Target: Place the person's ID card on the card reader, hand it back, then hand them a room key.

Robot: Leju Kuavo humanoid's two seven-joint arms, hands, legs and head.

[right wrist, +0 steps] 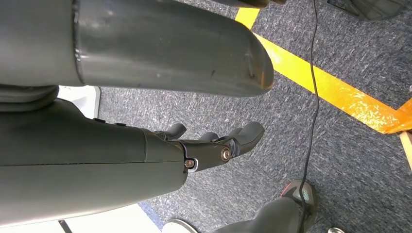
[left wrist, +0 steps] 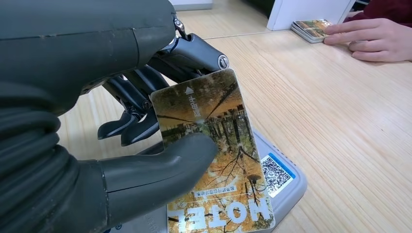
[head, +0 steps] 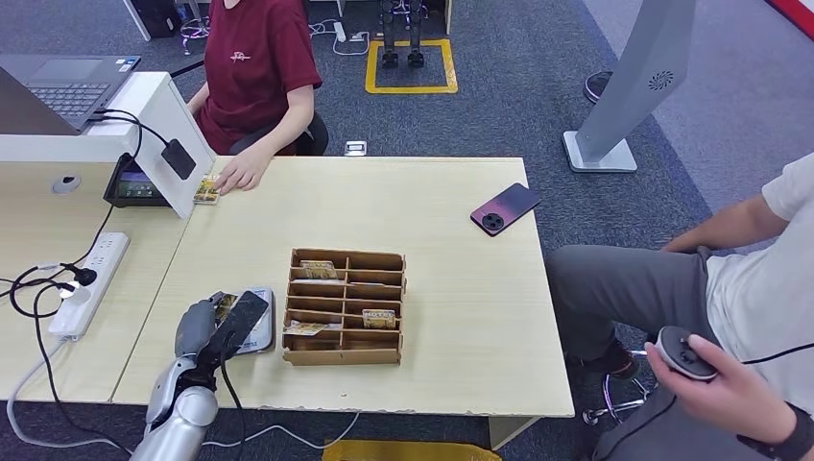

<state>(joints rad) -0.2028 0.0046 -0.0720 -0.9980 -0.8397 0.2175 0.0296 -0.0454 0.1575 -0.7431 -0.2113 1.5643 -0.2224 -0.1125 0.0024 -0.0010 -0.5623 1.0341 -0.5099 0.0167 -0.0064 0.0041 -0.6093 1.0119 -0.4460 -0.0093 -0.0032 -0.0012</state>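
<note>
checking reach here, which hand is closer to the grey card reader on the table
Left. The left hand holds a yellow HOTEL-printed card directly over the flat grey card reader at the wooden table's near edge. The right hand hangs beside the body above grey carpet, holding nothing.

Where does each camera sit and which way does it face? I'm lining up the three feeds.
Head view: high on the body, looking down at the table; left hand at the reader.
Left wrist view: behind the left hand, which holds a card over the reader.
Right wrist view: on the hanging arm, facing carpet; right hand, fingers apart.
Shared: head and left wrist views show the card stack.
</note>
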